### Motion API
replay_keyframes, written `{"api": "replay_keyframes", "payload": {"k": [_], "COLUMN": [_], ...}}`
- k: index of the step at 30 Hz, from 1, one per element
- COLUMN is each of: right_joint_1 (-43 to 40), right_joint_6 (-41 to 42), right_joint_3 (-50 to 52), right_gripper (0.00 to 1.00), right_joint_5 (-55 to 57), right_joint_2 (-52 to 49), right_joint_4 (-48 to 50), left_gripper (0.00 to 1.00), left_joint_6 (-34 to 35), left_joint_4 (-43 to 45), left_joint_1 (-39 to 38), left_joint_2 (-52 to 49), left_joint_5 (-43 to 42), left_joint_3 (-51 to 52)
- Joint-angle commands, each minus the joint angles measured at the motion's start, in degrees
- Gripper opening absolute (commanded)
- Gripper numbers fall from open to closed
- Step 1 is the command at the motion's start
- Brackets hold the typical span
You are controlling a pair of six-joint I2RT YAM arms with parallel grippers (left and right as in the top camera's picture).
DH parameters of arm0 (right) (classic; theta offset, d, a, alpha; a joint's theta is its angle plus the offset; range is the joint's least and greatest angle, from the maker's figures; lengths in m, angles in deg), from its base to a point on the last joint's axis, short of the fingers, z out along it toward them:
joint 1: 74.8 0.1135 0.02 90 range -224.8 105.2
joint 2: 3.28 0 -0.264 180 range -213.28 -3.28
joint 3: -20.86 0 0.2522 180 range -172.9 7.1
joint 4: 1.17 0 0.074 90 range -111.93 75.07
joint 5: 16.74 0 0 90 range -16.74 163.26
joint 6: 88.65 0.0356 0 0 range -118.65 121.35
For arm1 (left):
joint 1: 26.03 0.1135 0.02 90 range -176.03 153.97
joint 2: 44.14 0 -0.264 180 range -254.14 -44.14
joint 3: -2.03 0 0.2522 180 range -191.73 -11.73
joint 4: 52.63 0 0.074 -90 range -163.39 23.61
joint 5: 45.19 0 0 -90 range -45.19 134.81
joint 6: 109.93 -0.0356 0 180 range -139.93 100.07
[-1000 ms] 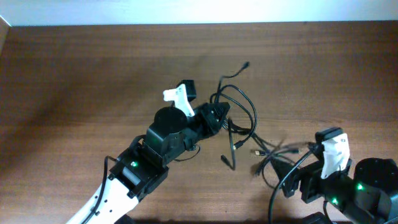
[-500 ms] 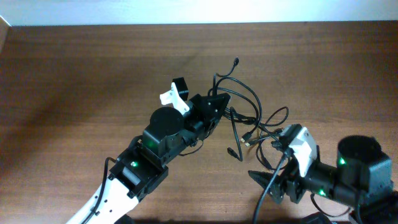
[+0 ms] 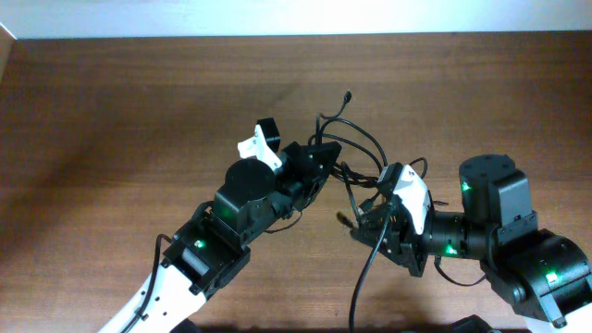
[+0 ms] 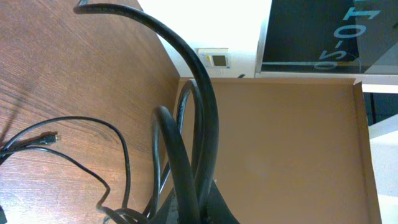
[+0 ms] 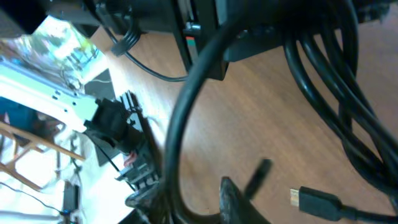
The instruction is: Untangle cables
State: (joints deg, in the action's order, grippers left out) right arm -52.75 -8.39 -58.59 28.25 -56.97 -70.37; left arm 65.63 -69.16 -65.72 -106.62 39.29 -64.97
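- Since a moment ago the left arm (image 3: 236,208) has only nudged up a little. The right arm (image 3: 490,222) has swung in from the lower right corner and now sits right by the tangle, with its claw closing fast.
- On the left, the left arm reaches up at a slant from the lower left, over the surface (image 3: 111,111). The left claw (image 3: 319,159) is pressed together and is pinching the cables (image 3: 365,153). In its wrist view, thick black loops stand up out of it.
- In the middle, the cables are one black tangle between the two claws. The loops are held at the left claw. One end pokes toward the far edge, and loose ends trail down toward the right claw (image 3: 375,217).
- On the right, the right arm is bent and reaches left, with its wrist aimed at the tangle. Its wrist view is blurry. A cable runs close past the claw and a plug (image 5: 314,199) sits just beyond. I cannot tell if the claw is pinching anything.
- The step in hand looks like grabbing a second strand, so the two arms can pull the tangle apart.
- Next, the right claw needs a firm pinch on one strand only. Then it should pull slowly to the right while the left claw holds on. Grabbing several strands could make the knot tighter.
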Motion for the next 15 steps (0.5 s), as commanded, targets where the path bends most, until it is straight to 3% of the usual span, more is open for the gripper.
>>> {"api": "replay_keyframes", "payload": {"k": [1, 3, 5, 8, 13, 15], "right_joint_1": [-0.31, -0.31, -0.31, -0.31, -0.31, -0.31], "right_joint_6": [-0.55, 0.7, 3.28, 4.26, 7.69, 8.9], "right_joint_3": [-0.09, -0.09, -0.09, -0.11, -0.11, -0.11], "right_gripper": [0.11, 0.09, 0.07, 0.05, 0.04, 0.04], "right_joint_5": [-0.28, 2.25, 4.55, 5.29, 9.99, 11.5], "right_joint_2": [-0.04, -0.04, -0.04, -0.02, -0.02, -0.04], "right_joint_4": [0.04, 0.02, -0.02, -0.11, -0.2, -0.22], "left_gripper": [0.0, 0.0, 0.0, 0.0, 0.0, 0.0], "left_joint_6": [0.96, -2.1, -14.45, -27.61, -42.05, -57.53], "left_joint_4": [0.52, 0.59, 0.55, 0.26, 0.24, 1.09], "left_joint_1": [-0.02, -0.02, -0.02, -0.02, -0.02, -0.02], "left_joint_2": [0.33, 0.33, 0.33, 0.35, 0.35, 0.35], "left_joint_5": [0.42, 0.42, 0.39, 0.39, -2.23, -8.41], "left_joint_3": [-0.81, -0.81, -0.81, -0.81, -0.81, -0.81]}}
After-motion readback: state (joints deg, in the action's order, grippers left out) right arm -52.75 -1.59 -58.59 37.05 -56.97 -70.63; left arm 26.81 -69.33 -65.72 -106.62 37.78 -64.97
